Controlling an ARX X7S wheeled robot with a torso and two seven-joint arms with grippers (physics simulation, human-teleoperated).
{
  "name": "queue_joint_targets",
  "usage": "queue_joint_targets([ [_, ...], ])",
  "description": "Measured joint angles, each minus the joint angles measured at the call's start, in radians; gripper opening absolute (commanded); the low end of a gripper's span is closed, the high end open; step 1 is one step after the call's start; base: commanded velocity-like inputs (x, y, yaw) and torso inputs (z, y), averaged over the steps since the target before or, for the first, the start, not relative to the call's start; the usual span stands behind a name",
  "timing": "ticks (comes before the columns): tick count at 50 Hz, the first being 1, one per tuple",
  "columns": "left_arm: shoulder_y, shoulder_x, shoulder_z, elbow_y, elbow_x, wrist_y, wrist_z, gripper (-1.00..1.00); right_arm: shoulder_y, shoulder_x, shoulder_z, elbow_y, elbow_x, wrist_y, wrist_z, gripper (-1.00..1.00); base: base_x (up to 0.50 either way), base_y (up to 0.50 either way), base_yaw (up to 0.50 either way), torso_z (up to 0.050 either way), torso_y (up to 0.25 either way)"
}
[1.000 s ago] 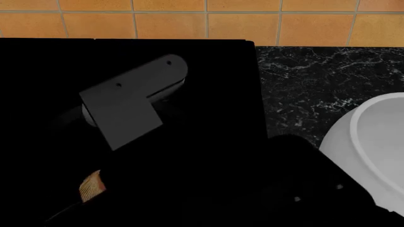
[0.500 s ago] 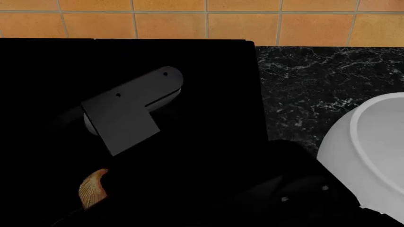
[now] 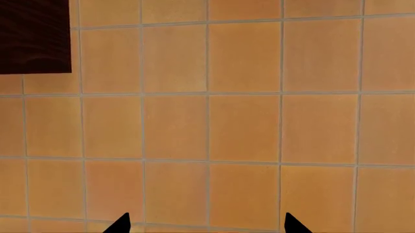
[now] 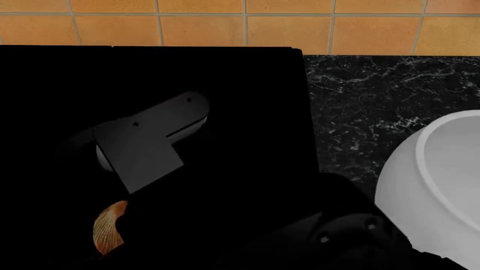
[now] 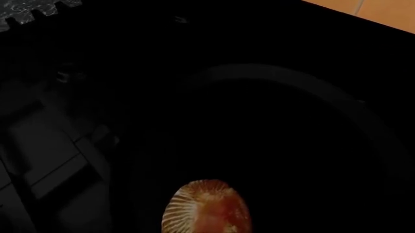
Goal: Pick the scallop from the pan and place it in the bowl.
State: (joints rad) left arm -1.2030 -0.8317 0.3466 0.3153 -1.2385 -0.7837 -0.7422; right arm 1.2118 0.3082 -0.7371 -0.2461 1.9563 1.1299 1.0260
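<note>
The scallop, orange-red and ribbed, lies at the lower left of the head view, partly covered by a black part. In the right wrist view the scallop lies inside the black pan, whose faint rim arcs around it. The white bowl stands at the right on the counter. A grey flat part of my right arm's end hangs over the pan, just beyond the scallop. Its jaws are black on black and cannot be made out. My left gripper is open and faces the tiled wall.
The black stovetop fills the left and middle of the head view. Black marbled counter lies to its right, under the bowl. The orange tiled wall runs along the back. A dark cabinet corner shows on the wall.
The grey part of my right arm has moved down and left towards the scallop. The dark bulk of the arm has shifted left. More of the scallop shows now.
</note>
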Motion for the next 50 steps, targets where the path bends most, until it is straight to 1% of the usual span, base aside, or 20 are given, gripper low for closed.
queue_joint_targets([
  [27, 0.015, -0.008, -0.004, 0.005, 0.002, 0.009, 0.002, 1.00, -0.011, -0.004, -0.030, 0.019, -0.027, -0.006, -0.030, 1.00, 0.00, 0.00, 0.00, 0.000, 0.000],
  [50, 0.032, -0.008, -0.001, -0.009, 0.021, 0.025, 0.015, 1.00, -0.003, -0.019, -0.050, 0.082, -0.093, -0.007, -0.110, 1.00, 0.00, 0.00, 0.00, 0.000, 0.000],
])
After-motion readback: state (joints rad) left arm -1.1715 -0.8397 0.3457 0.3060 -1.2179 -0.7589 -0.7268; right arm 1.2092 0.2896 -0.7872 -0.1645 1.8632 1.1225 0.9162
